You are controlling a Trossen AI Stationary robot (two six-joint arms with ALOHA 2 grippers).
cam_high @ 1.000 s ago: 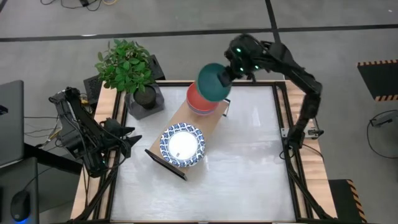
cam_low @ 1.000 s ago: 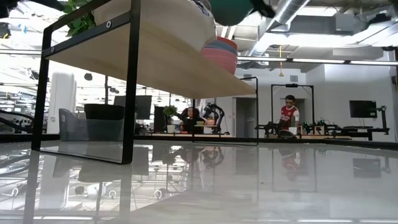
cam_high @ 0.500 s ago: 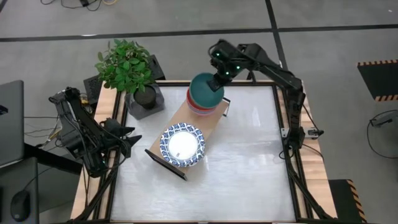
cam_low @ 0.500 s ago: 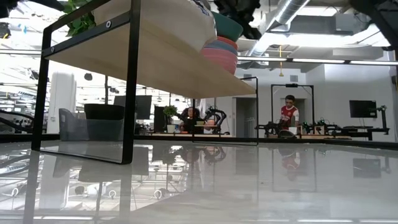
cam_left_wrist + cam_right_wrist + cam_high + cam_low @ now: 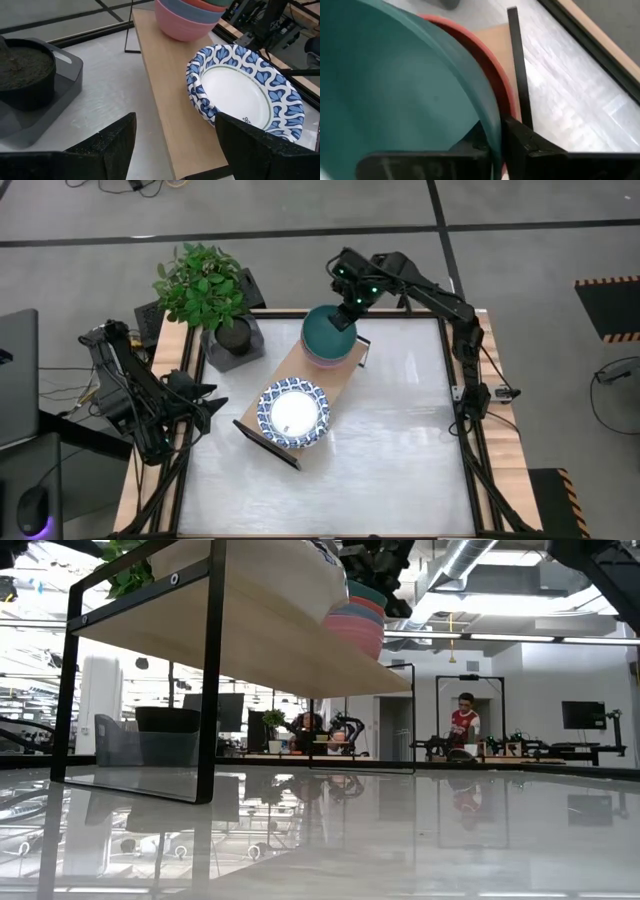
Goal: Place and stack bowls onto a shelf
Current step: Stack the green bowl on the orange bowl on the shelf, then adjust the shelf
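The teal bowl (image 5: 328,332) sits nested on top of the stack of pink, blue and red bowls (image 5: 358,620) at the far end of the light-wood shelf (image 5: 338,378). My right gripper (image 5: 347,313) is shut on the teal bowl's far rim. A stack of white dishes with blue patterned rims (image 5: 293,413) rests on the shelf's near end. At the table's left edge my left gripper (image 5: 175,150) waits open, holding nothing and facing the dishes (image 5: 245,90) and the pink bowl (image 5: 182,25). My right gripper has the teal bowl's rim (image 5: 492,122) on its far right side, with one finger (image 5: 470,145) inside the bowl and the other finger (image 5: 532,147) outside. The fingers slant down from the far right. The bowl rests in the red bowl (image 5: 492,75), about level.
A potted plant (image 5: 205,290) in a grey tray (image 5: 235,345) stands at the far left beside the shelf. The shelf's black frame end (image 5: 518,65) rises just beyond the bowl stack. Bare tabletop (image 5: 400,450) spreads to the right and near side.
My right gripper has come down and toward the near left with the teal bowl. The bowl hung tilted above and beyond the stack; now it lies nested in the red bowl, nearly level.
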